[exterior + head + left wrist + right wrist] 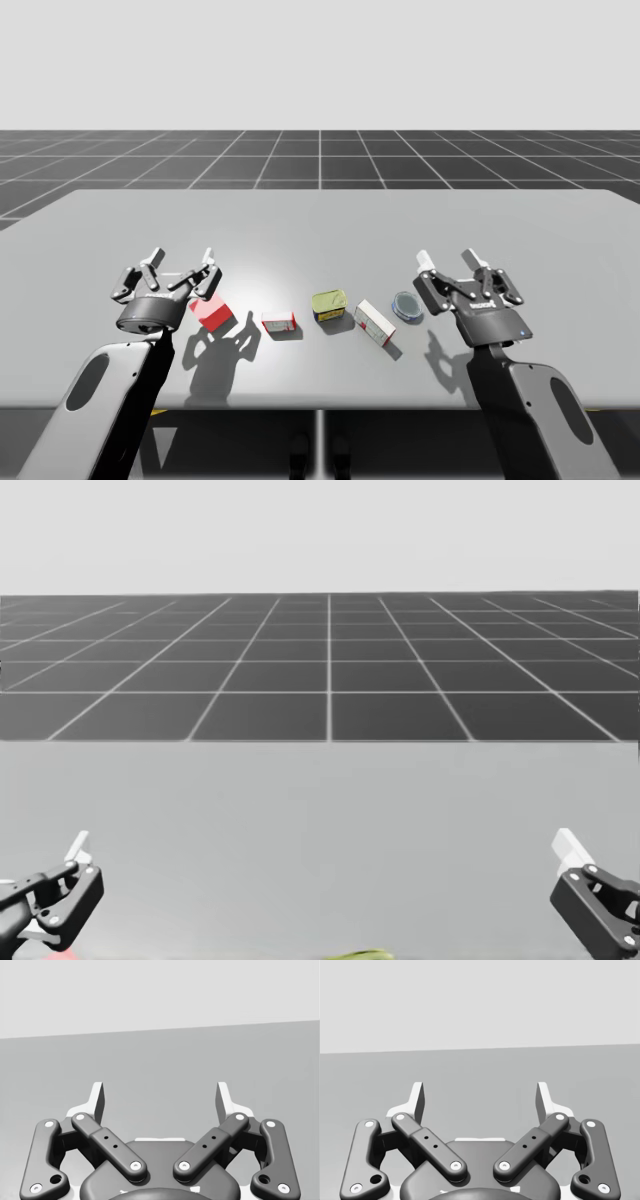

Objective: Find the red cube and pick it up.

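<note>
Left gripper [181, 260] and right gripper [447, 260] hover, jaws apart; small red cube [211, 313] lies beside the left; olive-green rectangular tin [329, 303] hides its contents.

My left gripper [55, 895] and right gripper [592, 895] stood well apart, the grey table [320, 820] stretching ahead of both. A red sliver [60, 954] peeked beside the left gripper, and a yellow-green sliver [360, 955] lay between the two.
</note>
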Tool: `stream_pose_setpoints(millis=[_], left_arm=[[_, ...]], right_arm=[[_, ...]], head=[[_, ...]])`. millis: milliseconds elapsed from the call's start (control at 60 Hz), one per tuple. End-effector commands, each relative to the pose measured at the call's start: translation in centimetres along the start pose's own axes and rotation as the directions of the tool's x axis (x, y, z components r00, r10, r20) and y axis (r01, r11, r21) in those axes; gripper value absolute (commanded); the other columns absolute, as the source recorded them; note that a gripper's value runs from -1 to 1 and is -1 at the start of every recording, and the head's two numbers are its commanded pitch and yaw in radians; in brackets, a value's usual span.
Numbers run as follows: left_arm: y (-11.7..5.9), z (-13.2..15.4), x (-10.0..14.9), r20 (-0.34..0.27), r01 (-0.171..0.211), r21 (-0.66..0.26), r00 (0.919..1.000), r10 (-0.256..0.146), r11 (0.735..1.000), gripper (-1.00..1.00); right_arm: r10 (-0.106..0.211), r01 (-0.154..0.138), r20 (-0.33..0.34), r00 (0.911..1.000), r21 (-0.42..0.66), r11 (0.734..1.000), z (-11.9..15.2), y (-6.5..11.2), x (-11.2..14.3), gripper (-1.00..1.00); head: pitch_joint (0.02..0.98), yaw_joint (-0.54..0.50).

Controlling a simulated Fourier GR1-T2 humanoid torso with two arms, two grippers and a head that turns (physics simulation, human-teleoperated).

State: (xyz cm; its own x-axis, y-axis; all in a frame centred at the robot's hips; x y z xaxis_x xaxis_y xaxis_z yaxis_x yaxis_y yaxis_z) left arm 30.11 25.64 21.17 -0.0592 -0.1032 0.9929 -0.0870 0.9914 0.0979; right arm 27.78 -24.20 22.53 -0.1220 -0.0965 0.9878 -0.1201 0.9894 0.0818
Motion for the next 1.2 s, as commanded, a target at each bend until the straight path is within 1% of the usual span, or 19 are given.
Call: stream_pose_setpoints(millis=[17, 167, 300, 317, 367, 433, 467, 567, 667, 733, 783, 850, 883, 917, 1033, 1083, 1117, 1150, 1200], left_arm=[[0.1, -0.1, 0.0, 0.002, 0.001, 0.004, 1.0, -0.001, 1.0, -1.0], [0.2, -0.1, 0.0, 0.002, 0.002, 0.006, 1.0, -0.002, 1.0, -1.0], [0.2, -0.2, -0.1, -0.001, 0.002, 0.009, 1.0, -0.002, 1.0, -1.0], [0.2, -0.2, -0.1, -0.001, 0.002, 0.009, 1.0, -0.002, 1.0, -1.0], [0.3, -0.2, -0.1, -0.002, 0.002, 0.01, 1.0, -0.002, 1.0, -1.0], [0.3, -0.2, -0.1, -0.003, 0.001, 0.011, 1.0, -0.001, 1.0, -1.0], [0.3, -0.2, -0.1, -0.003, 0.0, 0.011, 1.0, 0.0, 1.0, -1.0], [0.3, -0.2, -0.1, -0.001, -0.006, 0.01, 1.0, 0.006, 1.0, -1.0], [0.3, -0.3, -0.1, -0.008, -0.012, 0.006, 0.9999, 0.012, 1.0, -1.0], [0.3, -0.3, -0.1, -0.01, -0.02, 0.003, 0.9997, 0.02, 1.0, -1.0], [0.4, -0.3, 0.0, -0.014, -0.035, 0.0, 0.9993, 0.035, 0.999, -1.0], [0.4, -0.3, 0.1, -0.013, -0.038, -0.001, 0.9992, 0.038, 0.999, -1.0], [0.6, -0.3, 0.2, -0.022, -0.059, -0.008, 0.998, 0.059, 0.998, -1.0], [0.6, -0.3, 0.3, -0.025, -0.065, -0.011, 0.9976, 0.065, 0.998, -1.0], [0.9, 0.2, 1.4, -0.046, -0.087, -0.052, 0.9953, 0.085, 0.995, -1.0], [1.1, 1.0, 2.3, -0.058, -0.102, -0.094, 0.9936, 0.097, 0.99, -1.0], [1.1, 1.3, 2.6, -0.068, -0.098, -0.124, 0.9935, 0.091, 0.987, -1.0], [1.3, 2.1, 3.0, -0.074, -0.071, -0.157, 0.9955, 0.06, 0.985, -1.0], [1.6, 2.8, 3.4, -0.078, -0.058, -0.187, 0.996, 0.044, 0.981, -1.0]], right_arm=[[0.008, -0.008, -0.004, 1.0, -0.011, 1.0, -0.1, -0.1, 0.0, -1.0], [0.007, -0.007, -0.009, 0.9999, -0.014, 1.0, 0.0, -0.2, 0.0, -1.0], [0.008, -0.008, -0.013, 0.9999, -0.011, 1.0, 0.0, -0.1, 0.0, -1.0], [0.008, -0.008, -0.015, 0.9999, -0.009, 1.0, 0.0, -0.1, -0.1, -1.0], [0.008, -0.008, -0.017, 0.9998, -0.008, 1.0, 0.0, -0.1, -0.1, -1.0], [0.007, -0.007, -0.02, 0.9998, -0.005, 1.0, 0.0, -0.1, -0.1, -1.0], [0.006, -0.006, -0.02, 0.9998, -0.005, 1.0, 0.0, 0.0, -0.1, -1.0], [0.004, -0.004, -0.027, 0.9996, -0.002, 1.0, 0.0, 0.1, -0.1, -1.0], [0.006, -0.006, -0.039, 0.9992, 0.001, 1.0, -0.1, 0.1, -0.3, -1.0], [0.002, -0.002, -0.043, 0.9991, 0.001, 1.0, -0.1, 0.1, -0.3, -1.0], [0.0, 0.0, -0.045, 0.999, 0.0, 1.0, -0.1, 0.1, -0.3, -1.0], [-0.002, 0.002, -0.046, 0.9989, 0.0, 1.0, -0.1, 0.1, -0.3, -1.0], [-0.002, 0.002, -0.049, 0.9988, 0.0, 1.0, -0.1, 0.1, -0.4, -1.0], [-0.002, 0.002, -0.05, 0.9987, 0.0, 1.0, -0.1, 0.1, -0.4, -1.0], [-0.004, 0.004, -0.053, 0.9986, -0.008, 1.0, 0.0, 0.0, -0.4, -1.0], [-0.006, 0.006, -0.053, 0.9986, -0.011, 1.0, 0.0, 0.0, -0.4, -1.0], [-0.007, 0.006, -0.053, 0.9986, -0.012, 1.0, 0.0, 0.0, -0.4, -1.0], [-0.007, 0.006, -0.054, 0.9985, -0.013, 1.0, 0.0, 0.0, -0.4, -1.0], [-0.007, 0.007, -0.055, 0.9985, -0.014, 1.0, 0.0, -0.1, -0.4, -1.0]], head=[[0.501, 0.03], [0.589, 0.07], [0.659, 0.14], [0.676, 0.17], [0.692, 0.19], [0.724, 0.25], [0.729, 0.26], [0.767, 0.35], [0.786, 0.39], [0.801, 0.42], [0.814, 0.43], [0.822, 0.45], [0.823, 0.45], [0.825, 0.45], [0.822, 0.45], [0.819, 0.45], [0.819, 0.45], [0.818, 0.45], [0.819, 0.45]])
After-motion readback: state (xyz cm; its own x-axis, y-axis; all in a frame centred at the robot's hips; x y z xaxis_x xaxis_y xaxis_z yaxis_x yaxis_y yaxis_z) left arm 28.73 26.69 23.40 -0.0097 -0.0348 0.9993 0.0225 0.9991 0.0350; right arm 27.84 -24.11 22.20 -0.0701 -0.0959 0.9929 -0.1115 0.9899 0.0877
